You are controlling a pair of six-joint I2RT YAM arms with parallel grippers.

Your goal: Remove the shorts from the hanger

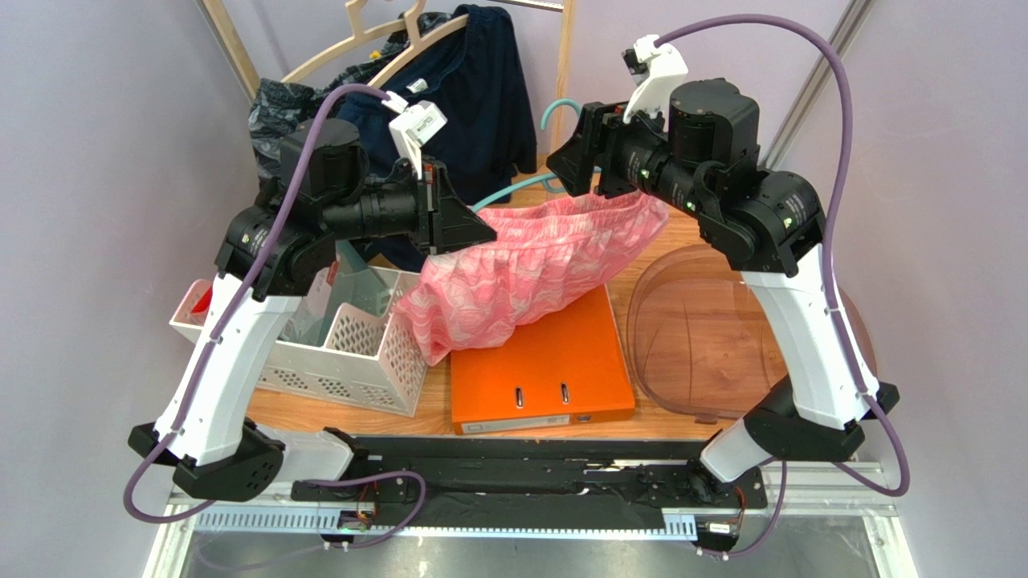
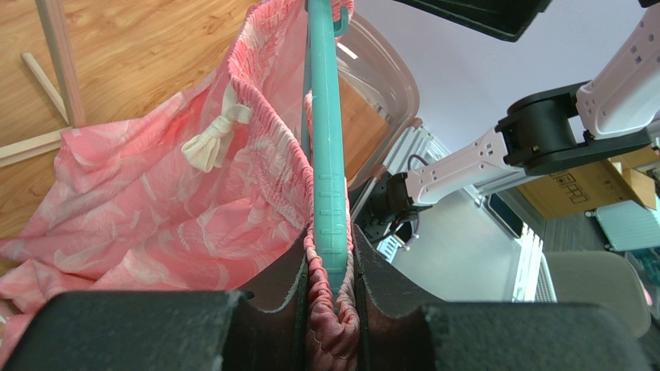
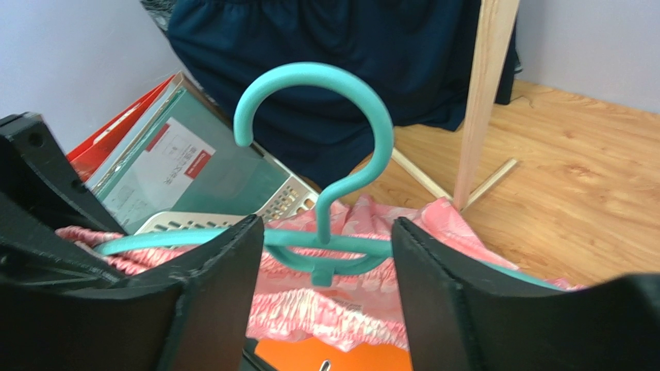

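Seen from above, two robot arms met over a wooden table point(image 1: 434, 403). The pink leaf-print shorts point(image 1: 531, 271) hung in the air between them, their gathered waistband stretched along the teal hanger point(image 1: 517, 192) and their legs drooping over an orange binder point(image 1: 537, 367). The left gripper point(image 1: 453, 224) was at one end of the hanger; its wrist camera showed both dark fingers point(image 2: 279, 290) pressed tight together on the hanger's arm, with a fold of waistband pinched in beside it (a white drawstring bow point(image 2: 213, 139) dangled just above). The right gripper point(image 1: 577, 152) sat at the hanger's hook, its fingers point(image 3: 225, 286) apart on either side of the hook's stem and not touching it. A white perforated basket point(image 1: 350, 343) stood below the left arm, a clear tinted lid point(image 1: 694, 325) lay below the right, and navy shorts point(image 1: 483, 84) hung on pale wooden hangers point(image 1: 374, 36) at the back.
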